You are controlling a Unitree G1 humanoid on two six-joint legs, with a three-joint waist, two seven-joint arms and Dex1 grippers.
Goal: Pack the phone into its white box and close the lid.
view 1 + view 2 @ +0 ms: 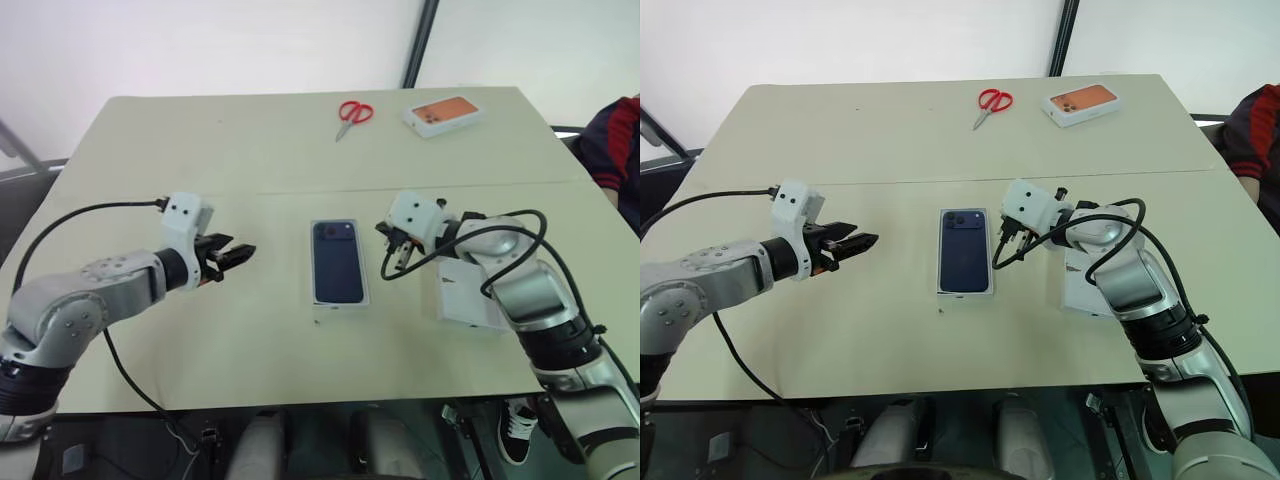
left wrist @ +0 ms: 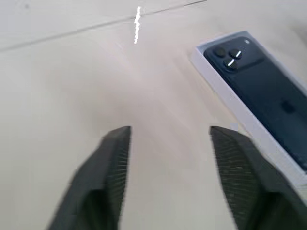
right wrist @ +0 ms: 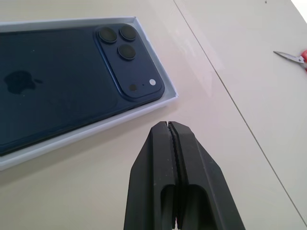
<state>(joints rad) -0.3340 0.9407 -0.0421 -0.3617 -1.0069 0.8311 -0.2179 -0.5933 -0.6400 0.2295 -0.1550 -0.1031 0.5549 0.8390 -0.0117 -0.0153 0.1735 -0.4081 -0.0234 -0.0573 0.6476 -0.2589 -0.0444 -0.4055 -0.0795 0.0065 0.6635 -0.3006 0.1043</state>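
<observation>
The dark navy phone (image 1: 337, 260) lies camera side up inside the shallow white box (image 1: 340, 305) at the middle of the table. My left gripper (image 1: 240, 255) hovers to the left of the box, apart from it, open with nothing between its fingers (image 2: 117, 158). My right gripper (image 3: 168, 124) sits shut just beside the box's right wall, near the phone's camera cluster (image 3: 127, 60), holding nothing. The white lid (image 1: 465, 295) lies flat on the table to the right of the box, partly hidden under my right arm.
Red-handled scissors (image 1: 353, 113) and a white box printed with an orange phone (image 1: 443, 114) lie at the far side of the table. A person's red sleeve (image 1: 620, 140) shows at the right edge. A seam (image 1: 250, 190) crosses the tabletop.
</observation>
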